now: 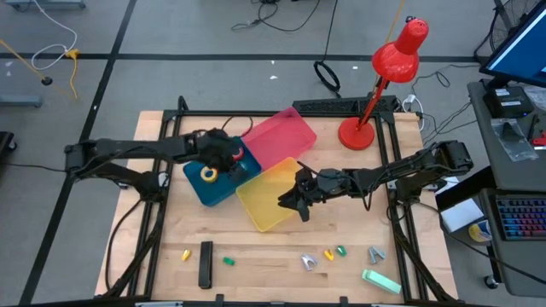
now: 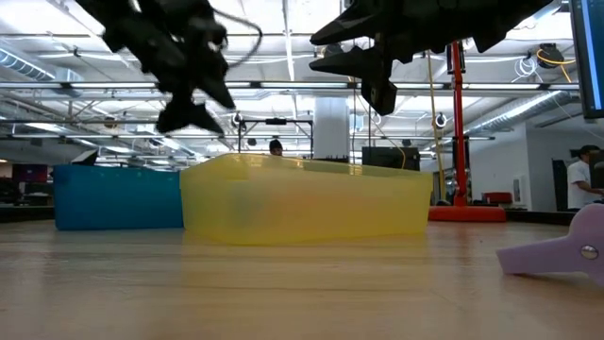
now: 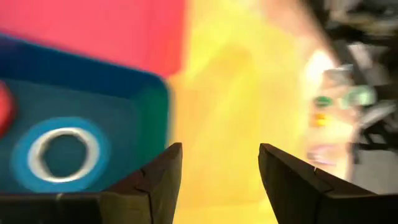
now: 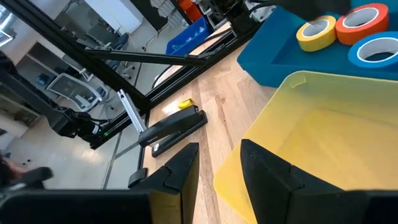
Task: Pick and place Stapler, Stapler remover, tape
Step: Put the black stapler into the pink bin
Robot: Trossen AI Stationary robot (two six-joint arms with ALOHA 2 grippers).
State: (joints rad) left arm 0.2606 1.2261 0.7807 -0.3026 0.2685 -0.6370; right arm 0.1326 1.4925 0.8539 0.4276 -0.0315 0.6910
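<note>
Left end effector [image 1: 229,159], fingers apart and empty, above blue bin [image 1: 217,191] holding yellow tape [image 1: 209,174]; right end effector [image 1: 294,201], parted, empty, over yellow bin [image 1: 260,209]; black stapler [image 1: 205,263] on surface [image 1: 264,256].

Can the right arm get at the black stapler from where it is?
Probably yes. The right gripper hovers empty over the yellow bin, and the black stapler lies on bare table with nothing between them.
</note>
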